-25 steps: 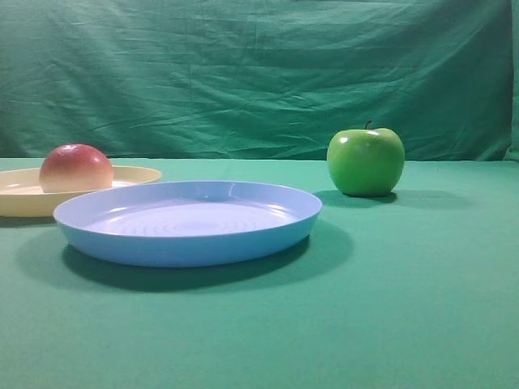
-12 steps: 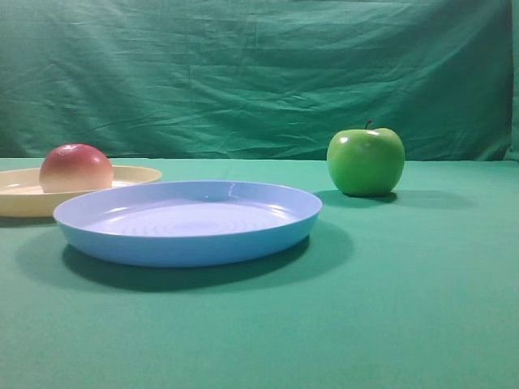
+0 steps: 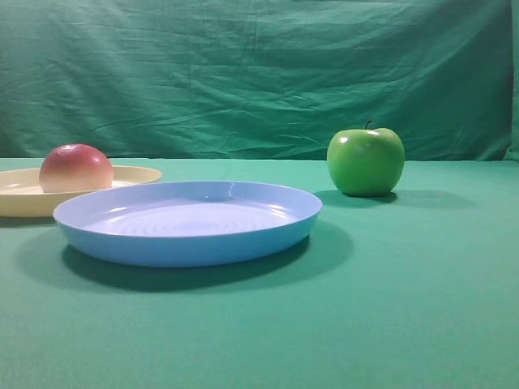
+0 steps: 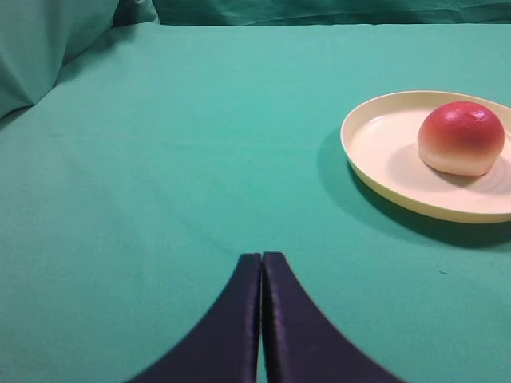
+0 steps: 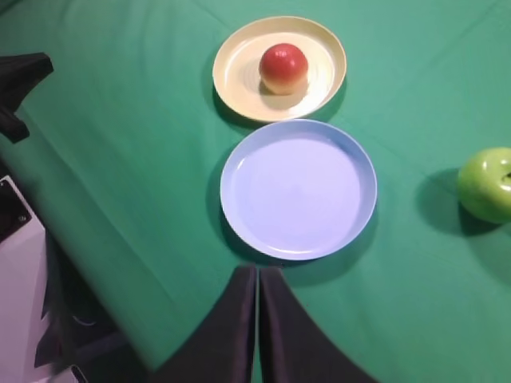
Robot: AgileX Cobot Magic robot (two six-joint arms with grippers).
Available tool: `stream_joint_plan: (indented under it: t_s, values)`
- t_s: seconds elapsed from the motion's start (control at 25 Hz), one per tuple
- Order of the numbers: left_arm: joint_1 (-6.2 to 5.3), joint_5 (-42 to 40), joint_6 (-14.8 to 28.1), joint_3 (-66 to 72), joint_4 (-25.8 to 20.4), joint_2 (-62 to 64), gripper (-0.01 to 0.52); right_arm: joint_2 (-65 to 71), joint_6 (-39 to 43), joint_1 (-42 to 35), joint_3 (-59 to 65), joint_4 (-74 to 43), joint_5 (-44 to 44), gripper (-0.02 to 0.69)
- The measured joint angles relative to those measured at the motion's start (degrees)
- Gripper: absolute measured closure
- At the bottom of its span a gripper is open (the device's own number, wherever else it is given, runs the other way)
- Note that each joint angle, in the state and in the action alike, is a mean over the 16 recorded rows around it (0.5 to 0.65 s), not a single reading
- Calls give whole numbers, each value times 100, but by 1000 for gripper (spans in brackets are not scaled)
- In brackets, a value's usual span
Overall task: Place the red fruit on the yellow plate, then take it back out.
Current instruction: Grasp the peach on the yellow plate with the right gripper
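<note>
The red fruit rests on the yellow plate, at the far left of the exterior high view. My left gripper is shut and empty, low over the green cloth, well to the left of the plate and nearer the camera. High above the table's near edge, my right gripper is shut with nothing in it, just short of the blue plate. Neither gripper shows in the exterior high view.
A light blue plate lies in the middle, close beside the yellow one. A green apple stands to the right of it. The cloth-covered table edge drops off at the left of the right wrist view.
</note>
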Motion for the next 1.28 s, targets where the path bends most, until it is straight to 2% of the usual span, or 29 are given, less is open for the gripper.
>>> stream_joint_plan:
  t_s: [0.36,0.84,1.28]
  values:
    - [0,0,0,0,0,0,514,-1093,129,-775,755,-241,-995,665]
    - [0,0,0,0,0,0,514,-2906,51,-2828,3219,-327,-3151,665]
    - [0,0,0,0,0,0,514,-4451,-149,-4070,5168,-389,-4325,665]
